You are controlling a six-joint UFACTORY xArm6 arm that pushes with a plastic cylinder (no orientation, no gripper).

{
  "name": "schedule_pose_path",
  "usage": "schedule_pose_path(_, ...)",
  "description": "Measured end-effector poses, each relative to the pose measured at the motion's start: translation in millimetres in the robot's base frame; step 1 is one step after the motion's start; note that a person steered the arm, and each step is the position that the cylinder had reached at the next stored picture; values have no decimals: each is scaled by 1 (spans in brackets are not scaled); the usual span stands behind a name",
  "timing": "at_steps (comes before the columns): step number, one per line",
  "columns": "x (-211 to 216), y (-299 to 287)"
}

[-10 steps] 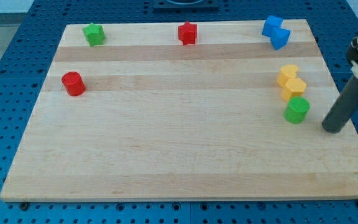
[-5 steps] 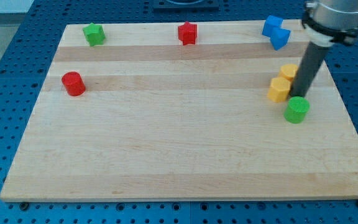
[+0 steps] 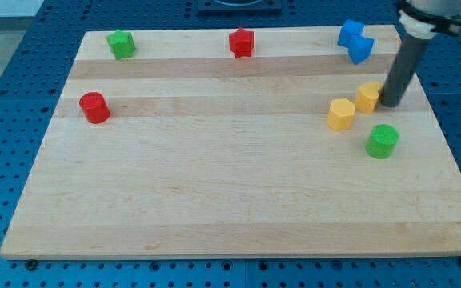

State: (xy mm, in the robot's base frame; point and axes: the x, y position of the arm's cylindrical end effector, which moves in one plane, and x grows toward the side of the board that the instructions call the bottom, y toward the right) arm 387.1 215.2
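My tip (image 3: pixel 390 104) rests on the board near the view's right edge, touching the right side of a yellow block (image 3: pixel 367 97). A second yellow block, hexagonal (image 3: pixel 341 114), lies apart from it, lower and to the left. Below the tip sits a green cylinder (image 3: pixel 383 141). Two blue blocks (image 3: pixel 355 41) stand together above the tip, near the view's top right.
A red star-like block (image 3: pixel 242 42) is at the top middle and a green block (image 3: pixel 121 44) at the top left. On the left side stands a red cylinder (image 3: pixel 94 107). The wooden board (image 3: pixel 230 200) lies on a blue perforated table.
The tip swung from the right of the green cylinder up into the yellow pair. The hexagonal yellow block slid left and apart from the other; the tip then moved up beside the other.
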Motion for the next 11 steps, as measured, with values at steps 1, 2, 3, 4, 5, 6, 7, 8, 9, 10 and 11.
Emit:
schedule_pose_path(1,0,-46)
schedule_pose_path(2,0,-92)
schedule_pose_path(3,0,-93)
schedule_pose_path(4,0,-73)
schedule_pose_path(5,0,-62)
schedule_pose_path(6,12,-67)
schedule_pose_path(7,38,-85)
schedule_pose_path(8,73,-94)
schedule_pose_path(9,104,-94)
schedule_pose_path(10,118,-83)
schedule_pose_path(11,118,-61)
